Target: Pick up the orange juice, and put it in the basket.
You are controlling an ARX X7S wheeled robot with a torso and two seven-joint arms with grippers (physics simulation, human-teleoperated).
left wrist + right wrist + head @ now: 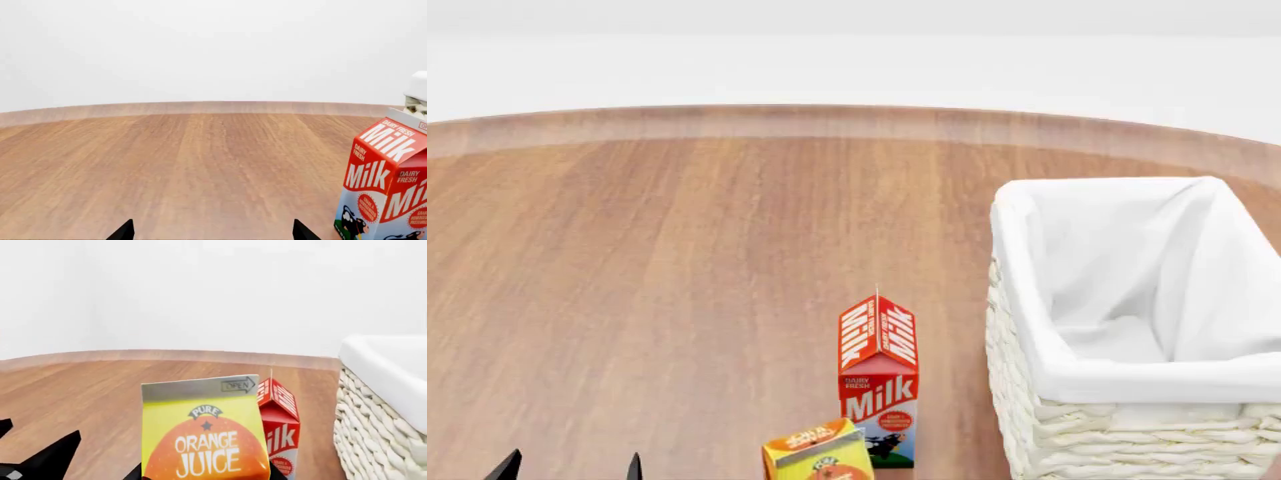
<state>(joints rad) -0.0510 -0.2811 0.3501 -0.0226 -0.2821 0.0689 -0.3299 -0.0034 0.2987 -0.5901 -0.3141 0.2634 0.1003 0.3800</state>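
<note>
— Where's the orange juice [205, 440]?
— In the right gripper, just in front of the milk carton [878, 385] (basket [1121, 395] alongside). Right gripper has the juice between its fingers; left gripper [208, 231] open. Lifting should leave the milk standing.

I'm seeing my left gripper [571, 467] sitting low at near left, fingertips [123, 231] spread apart (right one low down at the juice).

1. The worktop [667, 280] was wood-grained, smooth, with a soft matt sheen.
2. The basket [1054, 430] was rough woven wicker, cream-white, lined with smooth white cloth folded over its rim.
3. The orange juice [203, 440] looked like printed carton board, smooth and matt.
4. The milk carton [878, 385] had the same smooth printed finish.
5. The left fingers [123, 232] were plain matt black.
</note>
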